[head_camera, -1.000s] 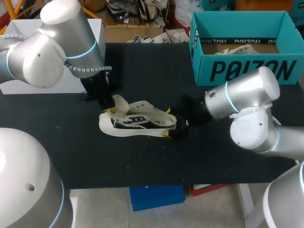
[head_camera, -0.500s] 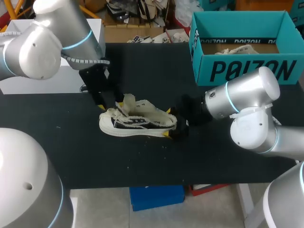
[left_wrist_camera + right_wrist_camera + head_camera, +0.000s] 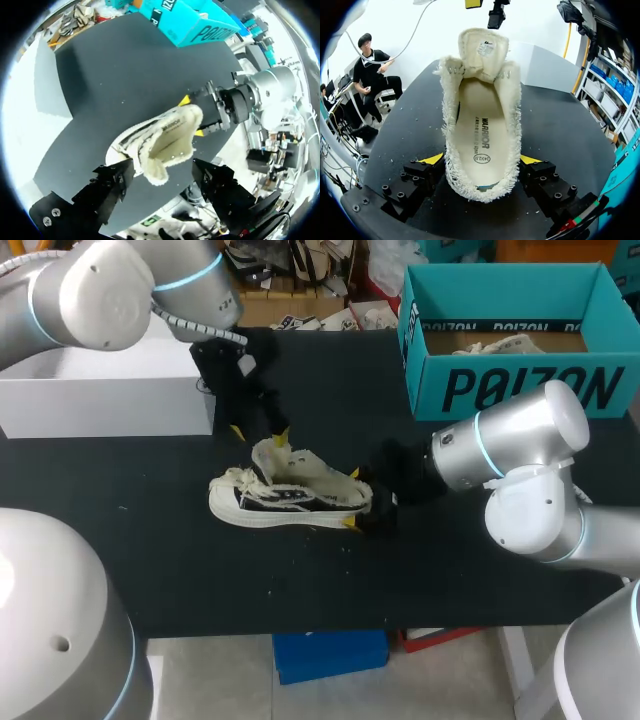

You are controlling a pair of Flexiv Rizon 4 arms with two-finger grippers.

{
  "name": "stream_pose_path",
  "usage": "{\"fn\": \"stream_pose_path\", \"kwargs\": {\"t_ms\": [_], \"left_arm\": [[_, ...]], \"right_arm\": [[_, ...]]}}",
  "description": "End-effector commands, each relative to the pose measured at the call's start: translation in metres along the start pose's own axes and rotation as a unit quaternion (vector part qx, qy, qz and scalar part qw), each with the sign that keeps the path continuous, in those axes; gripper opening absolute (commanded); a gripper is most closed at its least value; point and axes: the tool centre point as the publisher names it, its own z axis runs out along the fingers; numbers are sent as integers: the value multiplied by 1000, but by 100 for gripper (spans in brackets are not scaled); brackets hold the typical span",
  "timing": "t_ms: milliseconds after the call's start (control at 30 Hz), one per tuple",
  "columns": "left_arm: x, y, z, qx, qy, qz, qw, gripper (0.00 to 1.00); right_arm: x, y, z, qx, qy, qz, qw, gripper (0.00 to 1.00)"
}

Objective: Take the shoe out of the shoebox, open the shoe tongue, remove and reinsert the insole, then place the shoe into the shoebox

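Observation:
A cream low shoe (image 3: 285, 496) with black side stripes lies on its sole on the black table (image 3: 330, 400), toe to the left. Its tongue (image 3: 272, 454) stands folded up and forward. My left gripper (image 3: 258, 433) hangs open just above and behind the tongue, touching nothing. From the left wrist view the tongue (image 3: 167, 150) sits ahead of that gripper (image 3: 162, 187), between its spread fingers. My right gripper (image 3: 352, 499) is shut on the shoe's heel, one yellow pad on each side. In the right wrist view the insole (image 3: 480, 135) lies flat inside the shoe (image 3: 481, 115), held by that gripper (image 3: 481, 160).
A teal open shoebox (image 3: 510, 350) stands at the back right of the table, also seen beyond the shoe as the shoebox (image 3: 192, 22). A white box (image 3: 100, 390) sits at the back left, close behind my left arm.
My left gripper opened, let go of the tongue and rose away toward the back right. The tongue stayed up. The shoe and my right gripper have not moved.

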Motion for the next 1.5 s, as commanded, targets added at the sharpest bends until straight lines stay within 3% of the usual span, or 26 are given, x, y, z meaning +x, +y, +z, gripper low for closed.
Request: {"fn": "stream_pose_path", "kwargs": {"t_ms": [33, 200, 767, 967, 1067, 1200, 1233, 1267, 1300, 1500], "left_arm": [[15, -22, 6, -34, -7, 263, 964, 0], [24, -30, 21, -31, -1, 328, 944, 0], [20, -30, 21, -26, 12, 328, 944, 0], [18, -27, 29, -33, -14, 400, 916, 0], [18, -25, 32, -23, 6, 441, 897, 0], [21, -19, 39, -38, 28, 488, 872, 0], [21, -19, 39, -38, 28, 488, 872, 12], [21, -19, 39, -38, 28, 488, 872, 11], [21, -19, 39, -38, 28, 488, 872, 0], [21, -19, 39, -38, 28, 488, 872, 0]], "right_arm": [[1, -1, 2, 1, -1, 0, 1000, 0], [1, -1, 2, 1, -1, 0, 1000, 0], [1, -1, 2, 1, -1, 0, 1000, 0], [1, -1, 2, 1, -1, 0, 1000, 0], [1, -1, 2, 1, -1, 0, 1000, 0], [1, -1, 2, 1, -1, 0, 1000, 0], [1, -1, 2, 1, -1, 0, 1000, 0], [1, -1, 2, 1, -1, 0, 1000, 0], [1, -1, 2, 1, -1, 0, 1000, 0], [1, -1, 2, 1, -1, 0, 1000, 0]]}}
